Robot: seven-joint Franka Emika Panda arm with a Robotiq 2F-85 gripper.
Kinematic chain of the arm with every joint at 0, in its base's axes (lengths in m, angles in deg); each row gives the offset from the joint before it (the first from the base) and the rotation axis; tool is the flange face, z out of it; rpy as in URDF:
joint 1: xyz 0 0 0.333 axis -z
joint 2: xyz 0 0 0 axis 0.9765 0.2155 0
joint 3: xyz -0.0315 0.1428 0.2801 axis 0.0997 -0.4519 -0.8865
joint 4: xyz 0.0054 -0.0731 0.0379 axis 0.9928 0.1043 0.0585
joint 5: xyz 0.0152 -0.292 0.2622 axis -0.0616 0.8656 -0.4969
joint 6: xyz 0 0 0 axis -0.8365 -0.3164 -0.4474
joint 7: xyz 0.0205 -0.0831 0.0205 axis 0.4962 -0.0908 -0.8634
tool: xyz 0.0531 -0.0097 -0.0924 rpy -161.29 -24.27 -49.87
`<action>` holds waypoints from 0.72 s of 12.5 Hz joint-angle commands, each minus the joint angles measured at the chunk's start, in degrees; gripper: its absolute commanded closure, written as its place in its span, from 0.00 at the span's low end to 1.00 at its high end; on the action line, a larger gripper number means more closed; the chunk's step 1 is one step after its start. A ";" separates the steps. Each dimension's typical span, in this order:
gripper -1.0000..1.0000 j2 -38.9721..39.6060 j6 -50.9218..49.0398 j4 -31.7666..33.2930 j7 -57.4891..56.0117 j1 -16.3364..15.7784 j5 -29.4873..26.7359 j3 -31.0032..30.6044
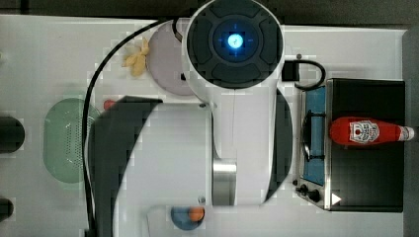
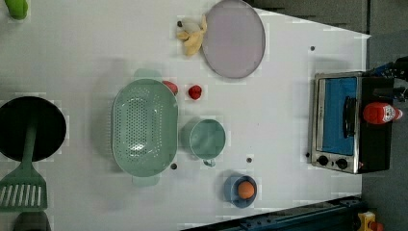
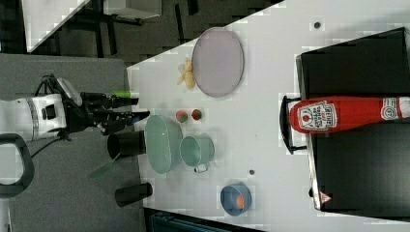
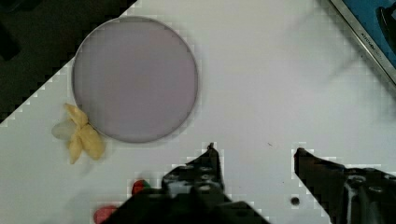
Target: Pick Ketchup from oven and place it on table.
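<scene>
The ketchup (image 1: 368, 132), a red bottle with a white cap and shield label, lies on its side on the black roof of the oven (image 1: 365, 173). It is also seen in the left view (image 2: 380, 113) and the right view (image 3: 348, 114). The oven (image 2: 337, 125) stands with its blue glass door shut at the white table's (image 2: 279, 120) edge. My gripper (image 4: 256, 149) is open with nothing between its fingers. It hovers above bare table (image 4: 280, 93) beside the purple plate, well apart from the ketchup. In the right view the gripper (image 3: 139, 108) is at the far left.
A purple plate (image 2: 234, 38) with a banana peel (image 2: 192, 36) beside it, a green colander (image 2: 144, 127), a green cup (image 2: 207, 138), two strawberries (image 2: 195, 91) and a blue bowl holding an orange (image 2: 243, 190) lie on the table. A black container and green spatula (image 2: 29, 139) sit at the left view's left.
</scene>
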 commanded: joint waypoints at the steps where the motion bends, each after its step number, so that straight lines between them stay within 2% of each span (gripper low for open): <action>1: 0.21 -17.99 -11.96 9.52 1.63 2.44 -0.36 1.68; 3: 0.00 -17.97 -11.78 9.53 1.62 2.49 -0.36 1.95; 9: 0.00 -16.44 -6.02 9.51 1.61 4.45 -0.36 9.01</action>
